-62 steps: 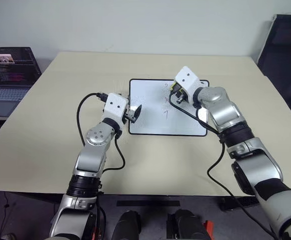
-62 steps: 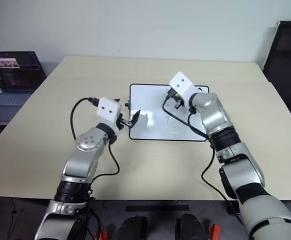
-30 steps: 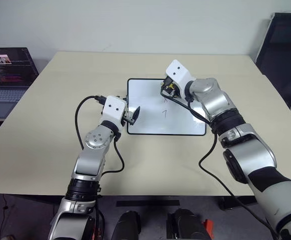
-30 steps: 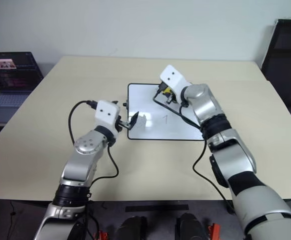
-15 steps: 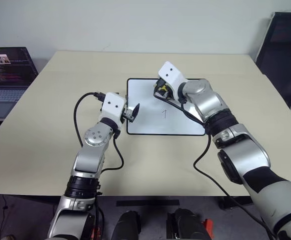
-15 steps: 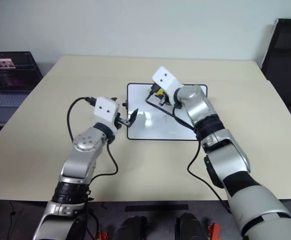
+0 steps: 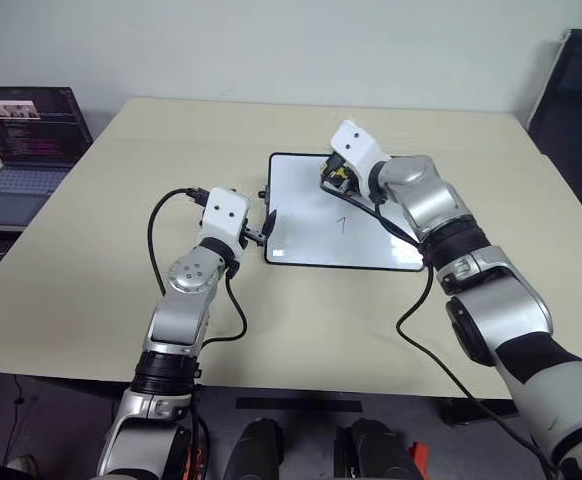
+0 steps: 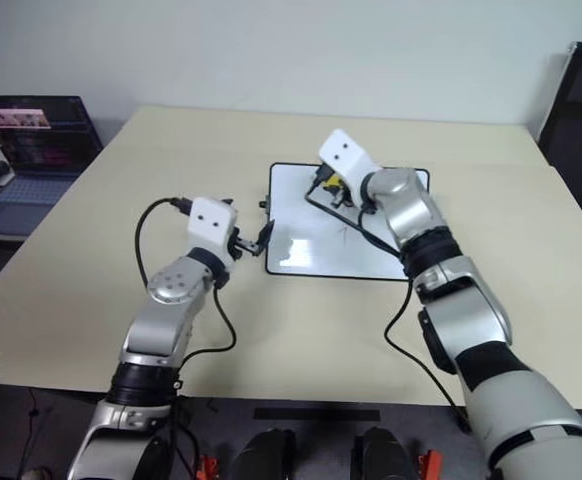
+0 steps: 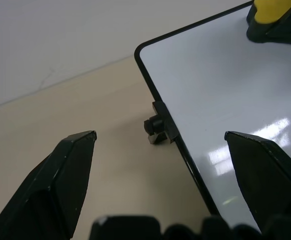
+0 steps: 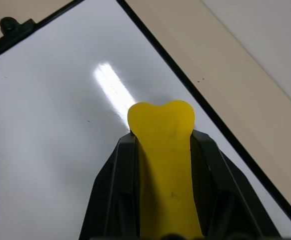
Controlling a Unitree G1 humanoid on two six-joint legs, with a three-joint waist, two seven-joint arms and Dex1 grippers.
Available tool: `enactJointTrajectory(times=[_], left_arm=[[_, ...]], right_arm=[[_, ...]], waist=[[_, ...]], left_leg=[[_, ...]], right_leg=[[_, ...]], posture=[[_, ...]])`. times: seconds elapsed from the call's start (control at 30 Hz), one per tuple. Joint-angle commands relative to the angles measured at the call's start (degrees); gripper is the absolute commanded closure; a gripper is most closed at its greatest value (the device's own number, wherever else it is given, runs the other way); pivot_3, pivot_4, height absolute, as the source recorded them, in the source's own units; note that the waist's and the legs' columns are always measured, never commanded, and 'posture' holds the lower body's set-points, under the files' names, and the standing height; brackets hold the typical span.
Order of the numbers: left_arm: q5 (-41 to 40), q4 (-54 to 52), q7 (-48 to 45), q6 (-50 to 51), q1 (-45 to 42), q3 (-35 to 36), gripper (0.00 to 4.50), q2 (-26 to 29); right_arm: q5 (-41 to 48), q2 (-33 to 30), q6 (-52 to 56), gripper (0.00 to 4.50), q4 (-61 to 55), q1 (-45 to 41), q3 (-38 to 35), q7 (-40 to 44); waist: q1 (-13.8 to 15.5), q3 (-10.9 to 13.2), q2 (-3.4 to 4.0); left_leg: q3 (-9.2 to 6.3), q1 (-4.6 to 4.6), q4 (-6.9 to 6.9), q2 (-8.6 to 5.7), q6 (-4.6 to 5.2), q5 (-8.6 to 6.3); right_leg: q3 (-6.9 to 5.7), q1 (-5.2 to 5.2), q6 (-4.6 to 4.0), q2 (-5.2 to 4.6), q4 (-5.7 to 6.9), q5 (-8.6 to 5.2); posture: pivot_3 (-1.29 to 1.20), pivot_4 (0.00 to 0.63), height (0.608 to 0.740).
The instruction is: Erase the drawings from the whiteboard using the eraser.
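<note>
Right hand [image 10: 165, 150]: we see it clamped on the small oblong yellow eraser [image 10: 164, 150], over the far part of the board.
Left hand [image 9: 160, 165]: fingers spread wide, holding nothing, at the board's left edge by a black knob [image 9: 155, 127].
Glossy white black-framed whiteboard [image 7: 311, 215]: flat on the beige bench [image 7: 91, 260].
Drawings: a red "1" [image 7: 342, 224] remains mid-board.

The left arm reaches forward, elbow low, wrist level; the left gripper [image 7: 268, 226] points ahead with its two black fingers [image 9: 68, 175] spread wide apart. The right arm stretches forward and bends inward at the wrist; the right gripper [image 7: 329, 181] tips slightly downward, its fingers [image 10: 114, 190] clamped together.
</note>
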Motion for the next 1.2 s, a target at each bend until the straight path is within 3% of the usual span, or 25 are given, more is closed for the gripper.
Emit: enactJointTrajectory(times=[0.03, 0.37, 0.63, 0.93, 1.2], left_arm=[[0.39, -0.84, -0.28, -1.93, -1.75, -0.48, 0.0, -0.25], [-0.01, -1.98, -0.61, -1.73, -0.87, -0.33, 0.0, 0.45], [-3.61, -14.06, -6.5, 1.93, 3.5, -0.66, 0.0, 2.23], [-12.85, -29.93, -11.45, 12.28, 11.47, 0.26, 0.0, 3.66], [-12.33, -29.7, -10.49, 9.04, 21.3, -1.66, 0.0, 3.04]], right_arm=[[-1.18, -3.51, 0.88, 3.51, -0.1, 1.59, -1.04, -1.03], [-0.05, -7.21, 9.04, 3.51, -15.11, 10.0, -0.79, 2.6], [5.47, -6.9, 31.98, 3.51, -47.25, 18.72, -6.87, 1.85], [8.86, -3.61, 56.55, 3.51, -71.8, 24.33, -15.98, -6.63], [8.86, 0.29, 59.63, 3.51, -79.32, 33.94, -17.86, -15.04]], waist=[[0.06, 0.0, 0.0], [0.06, -0.01, -0.01], [-0.12, 0.03, 0.04], [-0.3, 0.05, 0.07], [-0.33, 0.05, 0.07]], left_leg=[[0.0, 0.0, 0.01, -0.01, 0.0, 0.0], [-0.12, 0.01, 0.02, 0.0, 0.0, 0.0], [-0.11, -0.3, -0.03, 0.06, -0.01, 0.0], [-0.19, -0.55, -0.02, 0.07, -0.08, -0.05], [-0.18, -0.5, -0.03, 0.07, -0.07, -0.05]], right_leg=[[0.0, 0.0, 0.01, 0.0, -0.01, 0.0], [-0.06, 0.1, 0.01, -0.02, -0.03, 0.0], [-0.02, -0.24, -0.01, -0.11, -0.02, -0.01], [-0.06, -0.41, -0.03, -0.1, -0.08, -0.04], [-0.05, -0.35, -0.03, -0.05, -0.1, -0.08]], posture=[[0.0, 0.15, 0.74], [0.0, 0.15, 0.74], [0.0, 0.15, 0.74], [0.0, 0.15, 0.74], [0.0, 0.15, 0.74]])
